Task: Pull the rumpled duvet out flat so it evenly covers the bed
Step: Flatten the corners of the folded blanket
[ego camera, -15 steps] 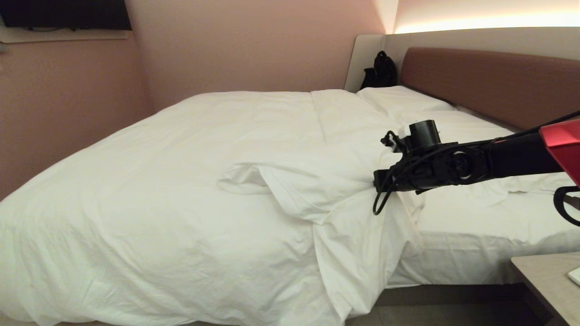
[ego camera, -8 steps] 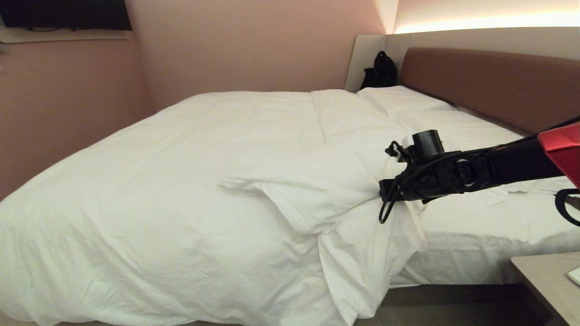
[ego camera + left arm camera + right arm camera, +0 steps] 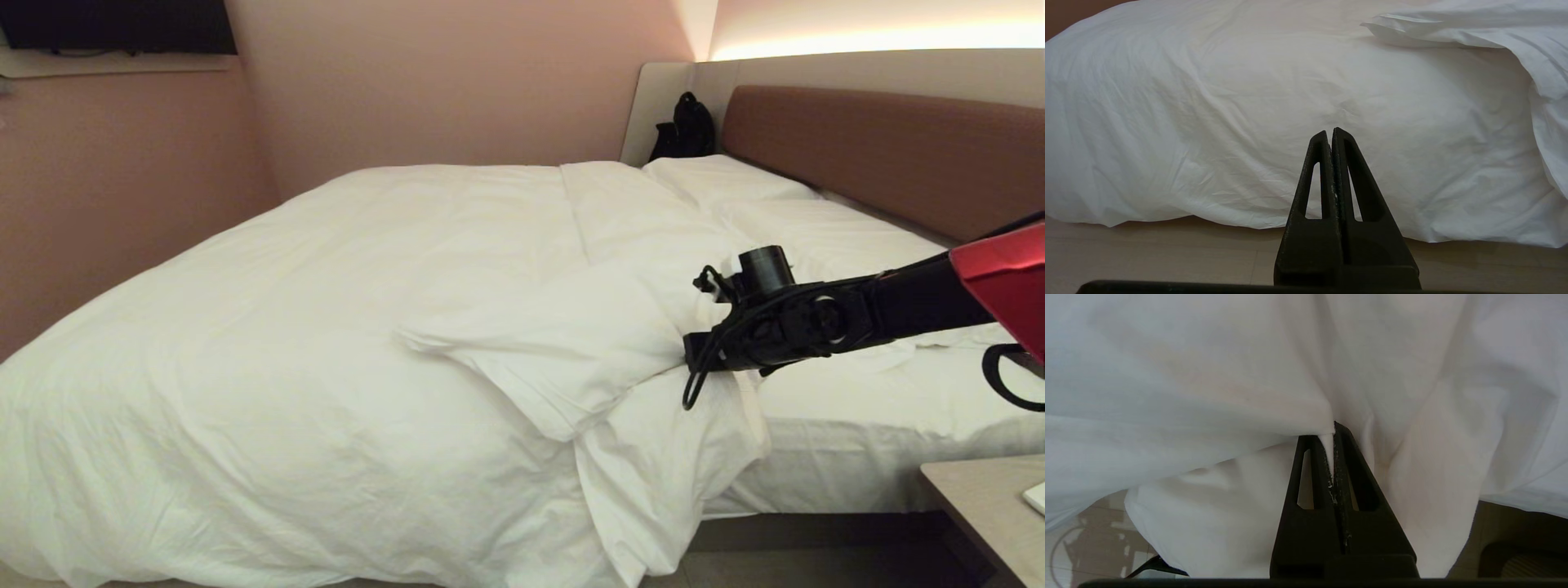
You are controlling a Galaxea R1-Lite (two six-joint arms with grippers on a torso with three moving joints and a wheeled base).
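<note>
The puffy white duvet (image 3: 326, 327) covers most of the bed (image 3: 857, 465) and hangs over its near side. One corner is folded back near the middle, leaving the sheet bare by the reddish-brown headboard (image 3: 882, 147). My right gripper (image 3: 684, 353) reaches in from the right, shut on a pinch of that folded duvet edge. In the right wrist view the white cloth (image 3: 1208, 375) is wedged between the right gripper's (image 3: 1334, 433) black fingers. My left gripper (image 3: 1330, 132) is shut and empty, low beside the bed, pointing at the hanging duvet (image 3: 1249, 102).
Two flat pillows (image 3: 727, 180) lie at the headboard, with a black bag (image 3: 686, 126) in the far corner behind them. A bedside table (image 3: 988, 506) juts in at the lower right. A pink wall runs along the bed's far side. Wooden floor (image 3: 1147, 253) shows below the duvet hem.
My right gripper has sunk a little with the duvet fold in it, and the folded flap has dropped lower over the near side of the bed.
</note>
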